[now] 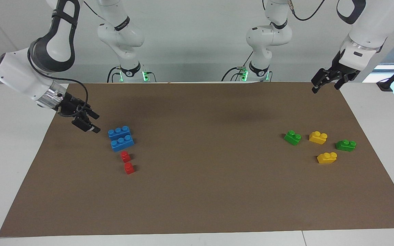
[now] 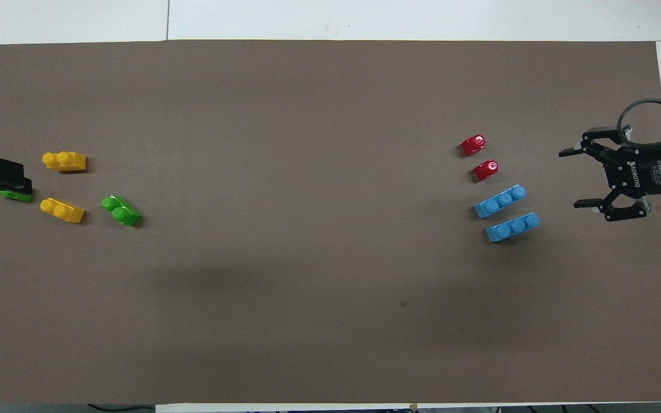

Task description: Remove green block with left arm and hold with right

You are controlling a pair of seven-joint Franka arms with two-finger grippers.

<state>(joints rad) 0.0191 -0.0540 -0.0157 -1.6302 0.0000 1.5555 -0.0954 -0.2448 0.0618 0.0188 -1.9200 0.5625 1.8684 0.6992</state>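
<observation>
right end effector [image 2: 568, 178] spread, empty | green block [image 2: 121, 210] on mat

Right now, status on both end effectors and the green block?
Left end effector open, empty, raised at its table end. Right end effector open, empty, beside the blue bricks. Green block lies untouched on the mat; nothing blocks it.

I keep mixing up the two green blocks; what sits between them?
A yellow brick, the one nearer the robots, sits between the bright green block and the darker green brick; both views show it.
</observation>
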